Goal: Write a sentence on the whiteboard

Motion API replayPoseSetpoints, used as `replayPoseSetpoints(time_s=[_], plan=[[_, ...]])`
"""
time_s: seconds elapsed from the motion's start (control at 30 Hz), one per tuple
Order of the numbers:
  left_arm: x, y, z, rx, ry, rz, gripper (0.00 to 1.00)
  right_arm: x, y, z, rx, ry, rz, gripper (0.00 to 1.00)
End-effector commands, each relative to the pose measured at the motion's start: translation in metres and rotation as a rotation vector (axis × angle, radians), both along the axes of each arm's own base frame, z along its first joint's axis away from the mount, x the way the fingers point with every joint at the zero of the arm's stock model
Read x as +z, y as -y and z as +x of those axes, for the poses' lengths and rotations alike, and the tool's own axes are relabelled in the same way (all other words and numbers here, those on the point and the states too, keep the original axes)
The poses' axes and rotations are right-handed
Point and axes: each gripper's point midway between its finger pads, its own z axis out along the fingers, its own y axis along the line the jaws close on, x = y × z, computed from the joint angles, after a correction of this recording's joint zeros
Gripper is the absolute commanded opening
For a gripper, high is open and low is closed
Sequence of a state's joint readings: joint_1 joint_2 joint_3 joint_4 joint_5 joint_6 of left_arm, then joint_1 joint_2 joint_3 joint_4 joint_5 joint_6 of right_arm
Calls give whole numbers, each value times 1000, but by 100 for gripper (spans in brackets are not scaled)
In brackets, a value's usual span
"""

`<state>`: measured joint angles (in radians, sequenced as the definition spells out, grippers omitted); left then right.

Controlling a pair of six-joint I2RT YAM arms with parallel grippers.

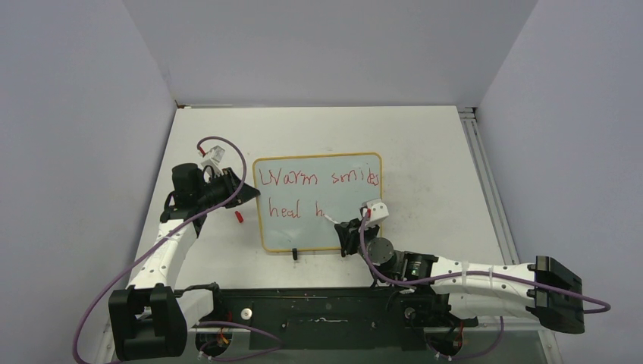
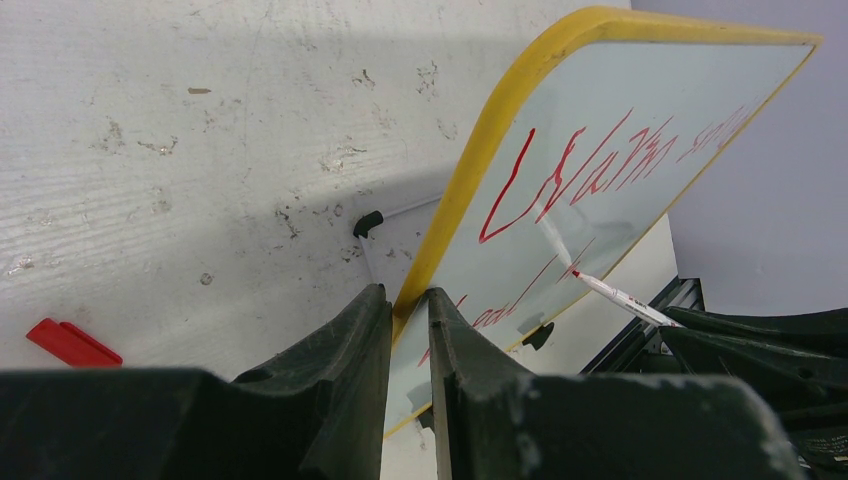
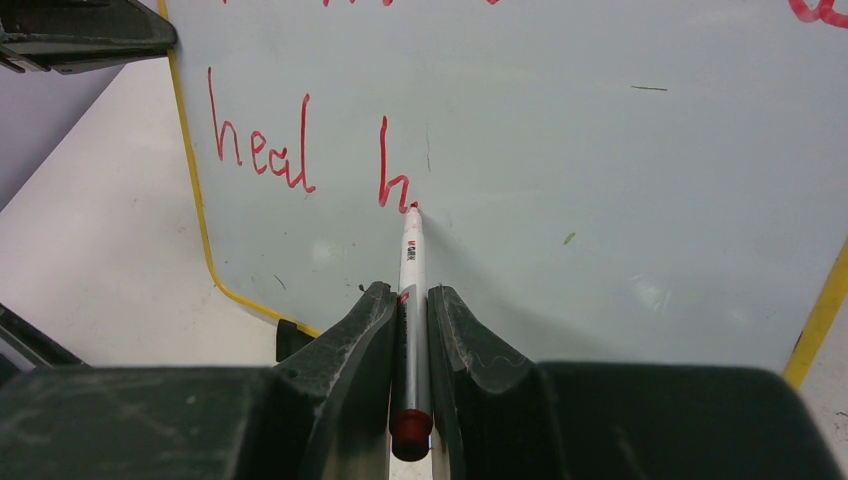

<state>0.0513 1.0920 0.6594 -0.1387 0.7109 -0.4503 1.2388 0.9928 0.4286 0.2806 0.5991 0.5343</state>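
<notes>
The whiteboard with a yellow frame stands on the table and bears red writing: "Warm smiles" above "heal h". My left gripper is shut on the board's left edge. My right gripper is shut on a white marker with a red tip. The tip touches the board at the foot of the "h". The marker also shows in the left wrist view. A black foot sits under the board's near edge.
A red marker cap lies on the table left of the board, also in the left wrist view. The black base rail runs along the near edge. Grey walls enclose the table.
</notes>
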Motion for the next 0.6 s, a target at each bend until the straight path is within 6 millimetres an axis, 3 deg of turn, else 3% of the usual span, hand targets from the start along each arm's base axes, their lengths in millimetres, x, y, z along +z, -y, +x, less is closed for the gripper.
replayPoseSetpoints(time_s=[0.0,0.3,0.57], plan=[[25,1,8,-14,84,16,19,20,3,7,-48,23,38,5],[25,1,8,-15,83,14,18,23,13,7,-75,28,34,5],[24,2,8,-16,81,15,19,40,5,13,-71,77,42,5]])
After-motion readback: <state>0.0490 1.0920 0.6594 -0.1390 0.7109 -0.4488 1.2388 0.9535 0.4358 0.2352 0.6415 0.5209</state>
